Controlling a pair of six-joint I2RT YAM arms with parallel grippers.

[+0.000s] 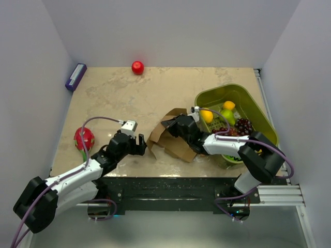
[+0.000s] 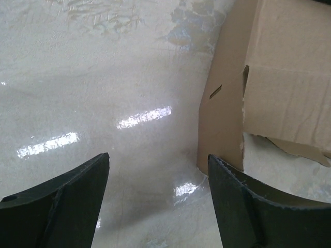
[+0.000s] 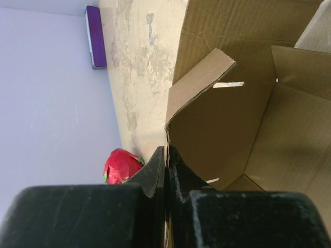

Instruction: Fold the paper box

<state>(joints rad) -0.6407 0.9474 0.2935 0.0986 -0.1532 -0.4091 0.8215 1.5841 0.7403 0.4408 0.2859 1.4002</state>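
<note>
The half-folded paper box (image 1: pixel 178 149) is set near the table's (image 1: pixel 114 98) front edge, just left of the green basket (image 1: pixel 207 95), open inside turned toward the right arm; its long axis cannot be told. One wall edge is pinched by the right gripper (image 3: pixel 166 160), and the left gripper (image 2: pixel 158 157) is held spread wide just beside the left flap.

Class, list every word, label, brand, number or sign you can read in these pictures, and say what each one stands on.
No text can be read in any view.
The paper box: plain brown, no print showing.
The purple box by the far left wall: no legible lettering; any label is too small to tell.
</note>
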